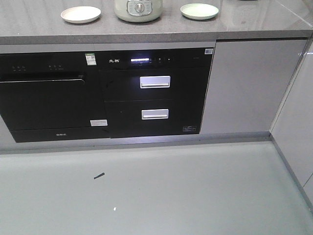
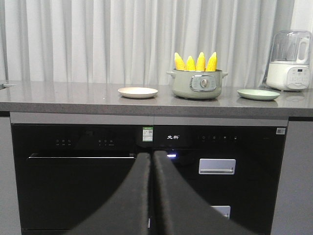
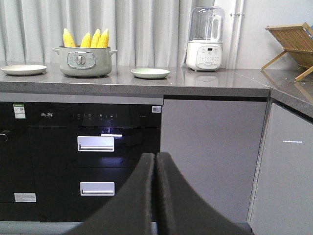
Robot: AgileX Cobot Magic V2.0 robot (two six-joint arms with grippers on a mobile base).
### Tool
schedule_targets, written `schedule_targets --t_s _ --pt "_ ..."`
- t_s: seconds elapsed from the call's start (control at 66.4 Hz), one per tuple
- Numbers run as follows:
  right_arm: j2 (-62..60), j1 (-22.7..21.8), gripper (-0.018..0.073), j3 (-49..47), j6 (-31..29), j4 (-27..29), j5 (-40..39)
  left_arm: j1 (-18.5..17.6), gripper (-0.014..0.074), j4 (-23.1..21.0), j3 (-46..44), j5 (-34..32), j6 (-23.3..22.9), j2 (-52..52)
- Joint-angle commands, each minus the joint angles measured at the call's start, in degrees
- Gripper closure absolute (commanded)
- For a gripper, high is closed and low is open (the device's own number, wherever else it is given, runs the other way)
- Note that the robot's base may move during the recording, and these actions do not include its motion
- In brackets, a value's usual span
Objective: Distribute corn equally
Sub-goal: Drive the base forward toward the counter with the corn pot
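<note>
- The corn (image 2: 195,62) — 4 yellow cobs — stands upright, tips up, in a grey-green pot (image 2: 197,85) on the grey countertop (image 2: 58,98).
- A cream plate (image 2: 137,92) lies near the pot on its left and a pale green plate (image 2: 258,94) on its right; neither touches it.
- The left gripper (image 2: 152,161) is closed on nothing, its 2 black fingers pressed together, low before the black oven front (image 2: 73,186) and well below the counter.
- The right gripper (image 3: 155,159) is likewise closed and holds nothing — it hangs in front of the drawers (image 3: 96,143).
- A white jug appliance (image 3: 205,46) stands further right, and a wooden rack (image 3: 291,44) sits in the corner.
</note>
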Motion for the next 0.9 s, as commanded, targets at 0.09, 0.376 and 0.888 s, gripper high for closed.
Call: schedule_targets --t_s 0.09,0.376,0.888 --pt "-0.3 -0.1 0.0568 0.5 -0.5 -0.2 -4.4 0.2 0.0603 -0.1 -0.9 -4.3 -0.7 -0.9" --pt "-0.3 -0.1 0.0568 0.5 -0.5 -0.2 -4.4 0.2 0.0603 -0.1 -0.9 -4.3 -0.7 -0.9" --pt "-0.3 -0.1 0.0568 0.5 -0.5 -0.2 -4.4 0.2 0.0603 -0.1 -0.9 -4.3 -0.7 -0.9"
